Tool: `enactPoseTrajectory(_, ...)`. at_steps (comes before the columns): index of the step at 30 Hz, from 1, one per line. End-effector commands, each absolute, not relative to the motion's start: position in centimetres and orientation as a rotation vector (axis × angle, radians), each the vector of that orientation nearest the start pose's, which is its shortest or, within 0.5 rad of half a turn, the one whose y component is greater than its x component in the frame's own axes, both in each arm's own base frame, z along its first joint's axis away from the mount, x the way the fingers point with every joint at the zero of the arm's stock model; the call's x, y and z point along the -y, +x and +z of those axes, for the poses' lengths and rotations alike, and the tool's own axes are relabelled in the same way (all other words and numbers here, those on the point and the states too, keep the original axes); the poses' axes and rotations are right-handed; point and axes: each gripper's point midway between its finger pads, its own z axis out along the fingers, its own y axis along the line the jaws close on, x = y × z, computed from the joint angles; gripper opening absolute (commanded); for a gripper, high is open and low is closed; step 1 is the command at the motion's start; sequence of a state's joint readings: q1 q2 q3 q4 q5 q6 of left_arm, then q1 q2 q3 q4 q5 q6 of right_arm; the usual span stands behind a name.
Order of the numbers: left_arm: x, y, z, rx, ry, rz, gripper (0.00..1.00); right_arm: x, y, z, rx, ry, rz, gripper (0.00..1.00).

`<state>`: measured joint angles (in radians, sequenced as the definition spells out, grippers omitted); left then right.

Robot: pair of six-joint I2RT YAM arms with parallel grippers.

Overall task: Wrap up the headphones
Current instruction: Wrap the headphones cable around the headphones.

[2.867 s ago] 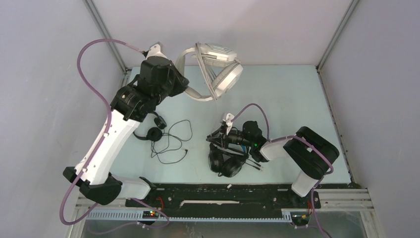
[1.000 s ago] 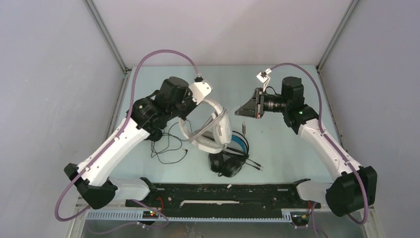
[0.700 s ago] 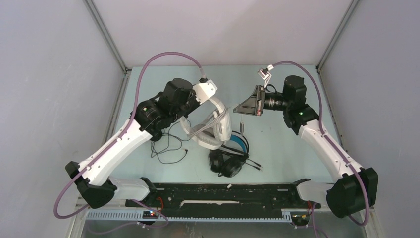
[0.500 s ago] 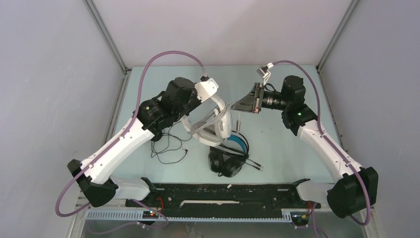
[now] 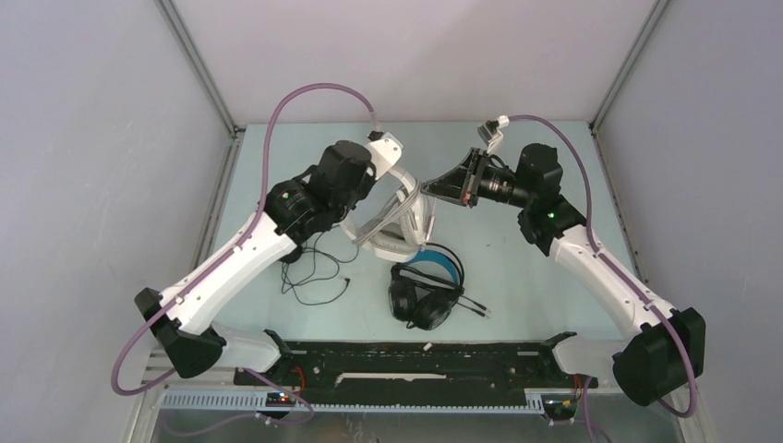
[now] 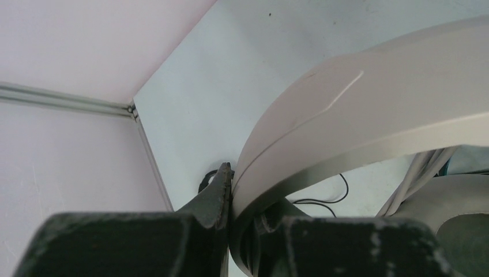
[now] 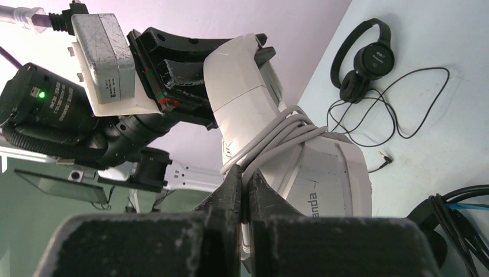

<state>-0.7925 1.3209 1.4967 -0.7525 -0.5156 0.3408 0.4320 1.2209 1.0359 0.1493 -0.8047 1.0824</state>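
The big white-grey headphones (image 5: 399, 231) hang above the table's middle, and my left gripper (image 5: 395, 180) is shut on their headband (image 6: 357, 115). My right gripper (image 5: 432, 189) sits just right of them, shut on their white cord (image 7: 271, 135), which is looped round the band above an earcup (image 7: 328, 173). The bulky black headphones with a blue-lined band (image 5: 425, 291) lie on the table below. The small thin black headphones (image 7: 369, 60) lie to the left with their thin cord (image 5: 319, 272) spread loose, largely hidden under my left arm in the top view.
Grey walls with metal corner posts (image 5: 198, 69) enclose the pale blue table (image 5: 536, 148) on three sides. The black base rail (image 5: 415, 360) runs along the near edge. Purple cables arc over both arms.
My left gripper has carried the white-grey headphones a little lower. My right gripper has risen with the cord, close up to the headband.
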Motion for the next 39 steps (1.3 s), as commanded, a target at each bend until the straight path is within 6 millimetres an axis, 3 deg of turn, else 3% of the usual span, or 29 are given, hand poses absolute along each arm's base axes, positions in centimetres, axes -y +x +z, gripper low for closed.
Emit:
enactPoseTrajectory(1, 15.9, 32.0, 31.8, -1.992, 0.71, 0.388, 0.0, -28.7, 24.4, 40.7, -1.716, -0.155, 1.758, 0.03)
enactPoseTrajectory(5, 16.3, 32.4, 31.9, -2.035, 0.609, 0.372, 0.0, -29.1, 25.0, 40.8, -1.708, -0.099, 1.74, 0.04)
enactPoseTrajectory(8, 16.6, 32.5, 31.9, -2.051, 0.541, 0.34, 0.0, -29.4, 25.5, 40.4, -1.713, -0.07, 1.721, 0.11)
enactPoseTrajectory(11, 17.1, 32.5, 31.8, -2.059, 0.501, 0.295, 0.0, -29.5, 25.7, 40.1, -1.723, -0.054, 1.704, 0.07)
enactPoseTrajectory(13, 17.2, 32.5, 31.7, -2.067, 0.464, 0.283, 0.0, -29.7, 25.5, 40.2, -1.716, -0.064, 1.698, 0.0)
enactPoseTrajectory(19, 17.2, 32.7, 31.7, -2.078, 0.358, 0.268, 0.0, -30.4, 24.9, 40.7, -1.722, -0.094, 1.68, 0.0)
enactPoseTrajectory(21, 17.3, 32.8, 31.7, -2.08, 0.343, 0.264, 0.0, -30.5, 24.7, 41.1, -1.709, -0.092, 1.696, 0.07)
enactPoseTrajectory(23, 17.2, 32.9, 31.6, -2.082, 0.317, 0.269, 0.0, -30.7, 24.3, 41.6, -1.691, -0.101, 1.717, 0.08)
enactPoseTrajectory(24, 17.2, 32.9, 31.7, -2.08, 0.302, 0.261, 0.0, -30.8, 24.0, 41.9, -1.682, -0.109, 1.723, 0.01)
enactPoseTrajectory(25, 17.3, 32.9, 31.8, -2.077, 0.286, 0.249, 0.0, -30.9, 23.9, 41.9, -1.681, -0.107, 1.723, 0.0)
enactPoseTrajectory(29, 17.8, 32.9, 32.2, -2.065, 0.217, 0.181, 0.0, -31.0, 24.0, 41.9, -1.681, -0.088, 1.716, 0.0)
enactPoseTrajectory(32, 18.0, 33.0, 32.4, -2.046, 0.168, 0.137, 0.0, -31.0, 24.1, 42.4, -1.664, -0.071, 1.73, 0.07)
enactPoseTrajectory(37, 17.6, 33.2, 33.7, -1.959, 0.052, 0.076, 0.0, -31.4, 24.3, 42.9, -1.629, -0.11, 1.697, 0.0)
enactPoseTrajectory(39, 17.3, 33.2, 34.5, -1.914, -0.008, 0.042, 0.0, -31.8, 24.6, 42.8, -1.642, -0.134, 1.663, 0.05)
